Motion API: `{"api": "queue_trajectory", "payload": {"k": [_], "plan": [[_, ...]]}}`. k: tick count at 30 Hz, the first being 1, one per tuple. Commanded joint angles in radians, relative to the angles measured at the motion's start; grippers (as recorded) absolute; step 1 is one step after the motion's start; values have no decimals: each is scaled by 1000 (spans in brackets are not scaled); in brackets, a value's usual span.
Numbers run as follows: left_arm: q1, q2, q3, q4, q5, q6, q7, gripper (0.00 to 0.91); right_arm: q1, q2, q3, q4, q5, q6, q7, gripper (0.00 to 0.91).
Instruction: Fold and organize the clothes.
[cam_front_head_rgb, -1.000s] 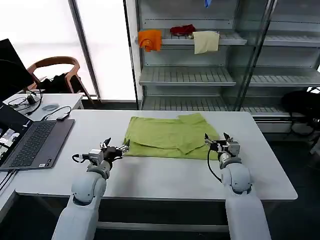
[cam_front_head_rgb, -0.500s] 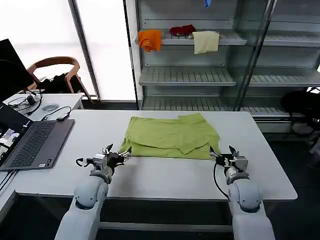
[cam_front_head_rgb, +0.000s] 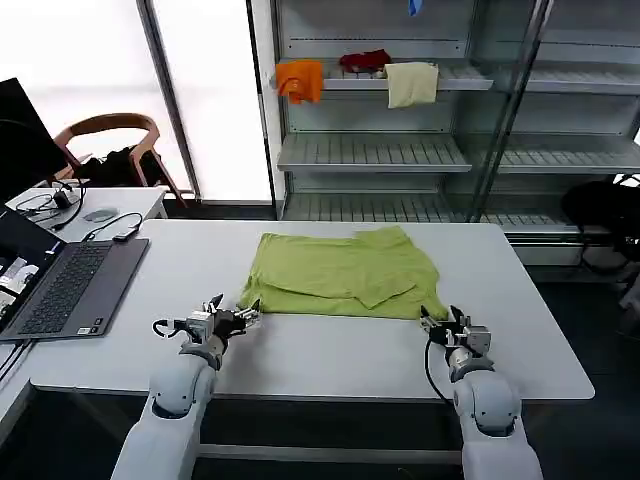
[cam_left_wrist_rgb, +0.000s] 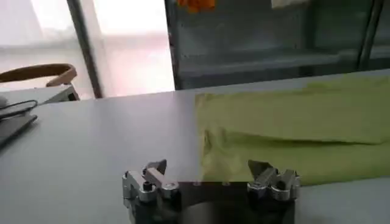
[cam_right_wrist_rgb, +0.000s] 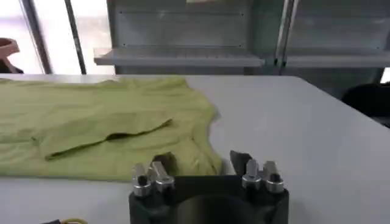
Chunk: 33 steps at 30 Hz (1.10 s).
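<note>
The T-shirt lies flat mid-desk, sleeves apparently folded inward — ready for the next fold. The left gripper and right gripper sit low at its near corners, fingers apart and empty, probably placed to pinch the near hem.

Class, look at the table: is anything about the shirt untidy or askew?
Yes. The lime T-shirt lies part-folded on the table: one sleeve flap crosses it at a slant and its right edge is uneven. The left gripper and right gripper sit open at its near corners.
</note>
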Motion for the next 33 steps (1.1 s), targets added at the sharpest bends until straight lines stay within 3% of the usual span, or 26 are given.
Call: {"api": "queue_trajectory", "payload": {"k": [1,22,27,33], "plan": [[-1,2,0,10,0,1,22,0,-10,4,-5,-16,-14,3,-6,0],[6,2,2,4,-110,15,47,0,-10,-2,-16,57,17,-15,-14,0],[58,14,-20,-95,-107,0,33,0,-31,-8,-17,129,102,-57,15,0],[204,52,-79,-285,-131,23,13,0,-143,-4,-61,284,71,-62,50,0]]}}
